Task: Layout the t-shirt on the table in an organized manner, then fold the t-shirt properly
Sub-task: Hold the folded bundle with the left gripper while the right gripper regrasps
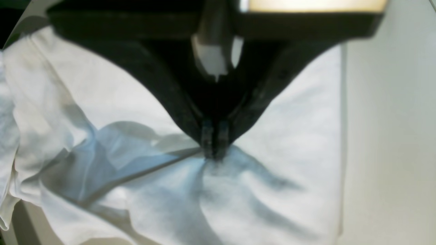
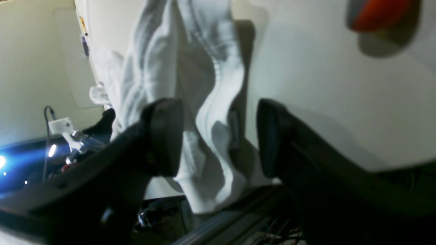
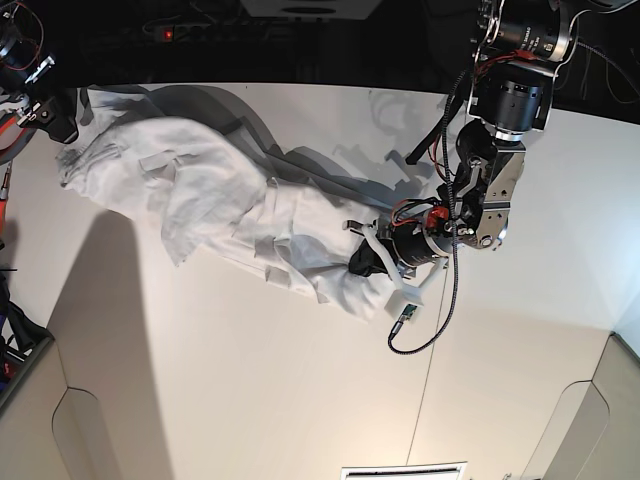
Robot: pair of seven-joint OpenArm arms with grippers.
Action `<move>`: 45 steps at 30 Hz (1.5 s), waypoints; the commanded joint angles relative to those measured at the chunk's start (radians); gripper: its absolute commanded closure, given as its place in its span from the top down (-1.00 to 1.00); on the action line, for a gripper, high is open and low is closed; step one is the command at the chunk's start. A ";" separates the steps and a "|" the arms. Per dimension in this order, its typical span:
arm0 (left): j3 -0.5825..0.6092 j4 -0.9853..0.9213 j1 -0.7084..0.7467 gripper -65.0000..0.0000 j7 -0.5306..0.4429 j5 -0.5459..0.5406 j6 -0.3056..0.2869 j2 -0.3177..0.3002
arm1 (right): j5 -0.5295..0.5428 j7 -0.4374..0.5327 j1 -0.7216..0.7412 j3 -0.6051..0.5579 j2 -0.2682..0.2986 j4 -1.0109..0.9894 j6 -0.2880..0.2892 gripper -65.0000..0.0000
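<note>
The white t-shirt (image 3: 220, 200) lies stretched in a wrinkled band across the table (image 3: 250, 380), from the far left corner toward the middle right. My left gripper (image 3: 367, 262) is shut on the shirt's right end. The left wrist view shows its tips (image 1: 214, 151) pinching a bunched fold of the cloth (image 1: 289, 143) against the table (image 1: 391, 136). My right gripper (image 3: 57, 122) is at the shirt's far left end. It stands open, and a bunched strip of shirt (image 2: 204, 129) lies between its fingers (image 2: 165, 136) without being clamped.
The shirt's left end hangs at the table's edge (image 2: 340, 102), with cables and lit equipment (image 2: 61, 136) beyond it. A red-orange object (image 2: 378, 13) shows at the top right of the right wrist view. A thin seam (image 3: 430, 370) crosses the table.
</note>
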 commanded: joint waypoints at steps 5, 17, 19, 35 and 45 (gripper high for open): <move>-0.003 -0.012 0.001 -1.00 0.076 0.090 0.075 -0.019 | -0.002 0.013 0.016 -0.065 0.019 0.008 0.011 0.13; -0.003 -0.012 0.001 -1.00 0.076 0.091 0.075 -0.019 | -0.094 0.093 0.021 -0.222 0.019 0.008 -0.001 0.36; -0.003 -0.012 0.001 -1.00 0.076 0.091 0.075 -0.019 | -0.073 0.093 0.021 -0.222 0.019 0.008 -0.001 0.36; -0.003 -0.012 0.001 -1.00 0.077 0.087 0.075 -0.019 | -0.050 0.090 0.035 -0.222 0.003 0.008 -0.001 -1.00; -0.003 -0.012 0.001 -1.00 0.103 -0.072 0.038 -0.019 | 0.066 0.048 0.035 -0.222 0.003 0.075 0.000 -1.00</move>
